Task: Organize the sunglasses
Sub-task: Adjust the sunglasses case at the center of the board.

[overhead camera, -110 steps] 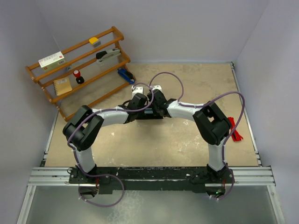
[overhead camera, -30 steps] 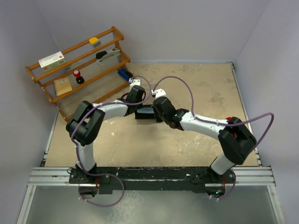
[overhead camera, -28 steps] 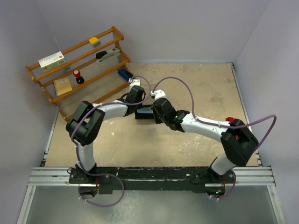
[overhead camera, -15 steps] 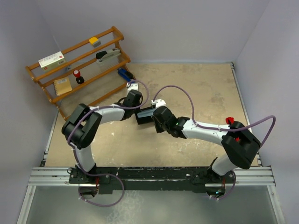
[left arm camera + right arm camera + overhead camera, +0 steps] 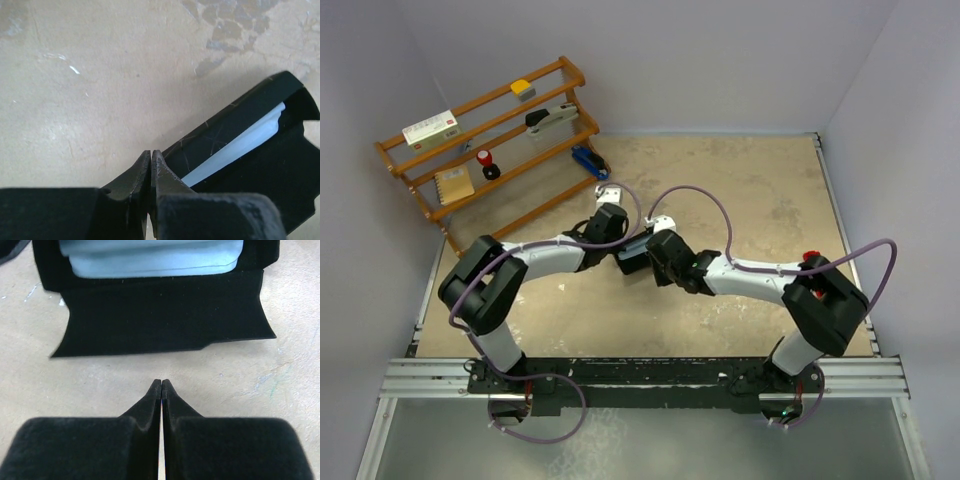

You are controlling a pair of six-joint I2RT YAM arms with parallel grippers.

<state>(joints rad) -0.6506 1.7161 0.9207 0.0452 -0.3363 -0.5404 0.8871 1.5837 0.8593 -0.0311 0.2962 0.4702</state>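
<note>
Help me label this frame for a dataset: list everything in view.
rack: 1, brown wood, back left
block: 1, yellow, top shelf
box: 1, white, top shelf
stapler: 1, black, second shelf
piece: 1, red and black, mid rack
notebook: 1, tan, lower shelf
item: 1, blue, at rack's foot
case: 1, black, open, centre
cloth: 1, pale blue, inside case
sunglasses: 1, red, right, mostly hidden
left pincer: 1, black, shut, beside case
right pincer: 1, black, shut, facing case flap

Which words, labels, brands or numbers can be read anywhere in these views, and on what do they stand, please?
No text can be read in any view.
White box on the wooden rack: coloured print, too small to read.
Black case: no marking visible.
</note>
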